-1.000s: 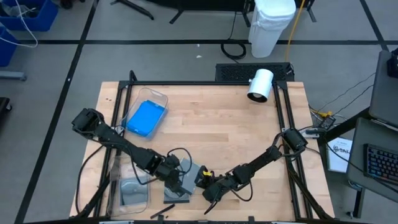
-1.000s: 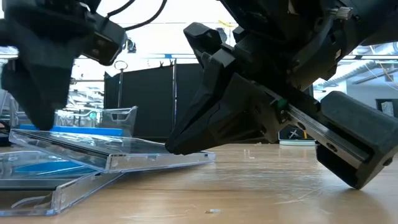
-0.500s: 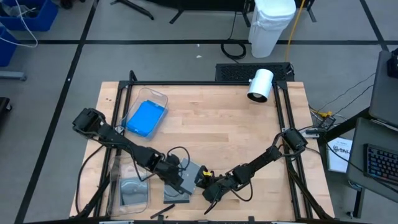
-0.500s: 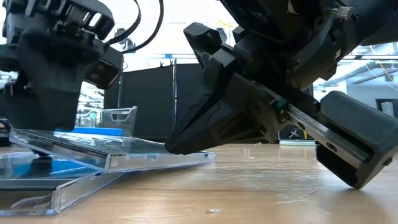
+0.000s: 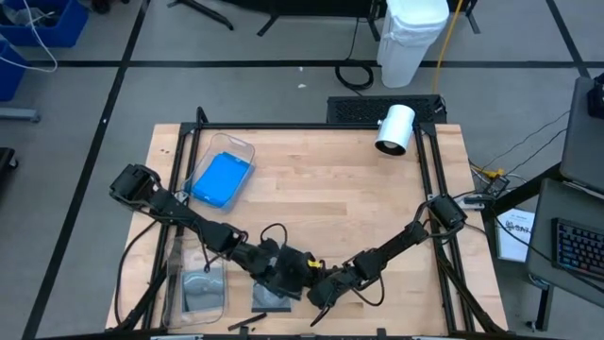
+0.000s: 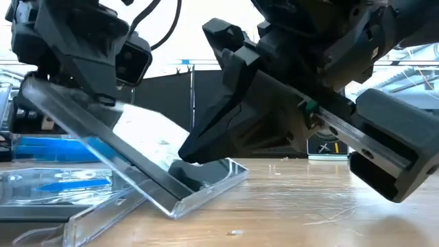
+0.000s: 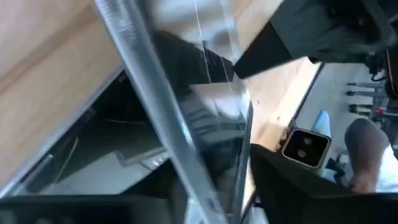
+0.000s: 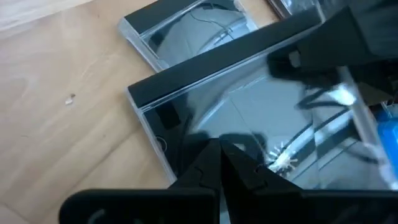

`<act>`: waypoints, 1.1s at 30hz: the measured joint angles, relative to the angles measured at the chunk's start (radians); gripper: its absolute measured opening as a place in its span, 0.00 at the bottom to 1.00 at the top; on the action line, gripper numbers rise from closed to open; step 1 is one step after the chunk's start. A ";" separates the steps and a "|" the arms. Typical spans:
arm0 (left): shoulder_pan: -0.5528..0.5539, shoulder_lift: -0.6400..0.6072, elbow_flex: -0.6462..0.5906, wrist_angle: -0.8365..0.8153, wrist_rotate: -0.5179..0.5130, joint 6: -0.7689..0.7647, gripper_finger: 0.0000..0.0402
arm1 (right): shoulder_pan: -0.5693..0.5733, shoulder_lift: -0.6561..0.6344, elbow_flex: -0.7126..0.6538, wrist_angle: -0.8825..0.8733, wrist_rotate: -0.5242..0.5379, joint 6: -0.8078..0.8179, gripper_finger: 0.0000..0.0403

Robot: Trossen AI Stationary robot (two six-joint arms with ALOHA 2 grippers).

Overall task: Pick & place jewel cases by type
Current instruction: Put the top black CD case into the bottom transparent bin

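A clear grey jewel case point(image 6: 137, 161) stands steeply tilted near the table's near edge, its lower edge point(image 6: 212, 185) on the wood. My left gripper point(image 5: 281, 269) is closing on its raised end. My right gripper point(image 5: 315, 285), shut, has its fingertips on the case's lower part. A second grey case point(image 5: 274, 298) lies flat on the table just beneath them. Blue cases point(image 5: 222, 179) lie in a clear bin at the far left. Another grey case point(image 5: 200, 291) rests in a bin at the near left. My left gripper is closing on the tilted case's raised edge point(image 6: 41, 92), between the two fingers, slanting down from the table's left. The case's edge point(image 7: 155, 99) runs between the fingers. That end is lifted clear, and the opposite edge stays on the table. My right gripper presses its shut fingertips point(image 8: 221, 155) on the case's upper face near the lower edge point(image 6: 195, 168), slanting down from the table's right. That edge rests on the table under them.
The clear bin with blue cases point(image 5: 231, 151) stands at the far left, the second clear bin point(image 5: 179, 293) at the near-left corner. A white cylinder point(image 5: 394, 129) lies at the far right. Bare wood stretches across the middle point(image 5: 330, 198).
My left gripper has moved toward the table's right. The case, which lay nearly flat on the other case, now stands steeply tipped. Its right edge has stayed on the table under my right gripper, which has kept still.
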 joint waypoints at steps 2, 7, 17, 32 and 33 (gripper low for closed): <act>0.001 0.000 0.000 0.010 0.022 0.006 0.26 | 0.000 0.000 0.000 0.000 0.000 0.000 0.00; 0.000 -0.004 0.003 0.030 0.042 0.044 0.05 | 0.016 -0.021 0.001 0.003 0.038 -0.028 0.00; -0.019 -0.006 0.060 -0.029 -0.063 0.362 0.05 | 0.162 -0.201 -0.003 -0.093 0.345 -0.009 0.00; -0.126 -0.009 0.660 -0.946 -0.324 0.581 0.05 | 0.259 -0.540 -0.404 0.163 0.346 0.263 0.00; -0.132 -0.009 0.721 -1.014 -0.354 0.581 0.05 | 0.252 -0.553 -0.451 0.229 0.346 0.263 0.00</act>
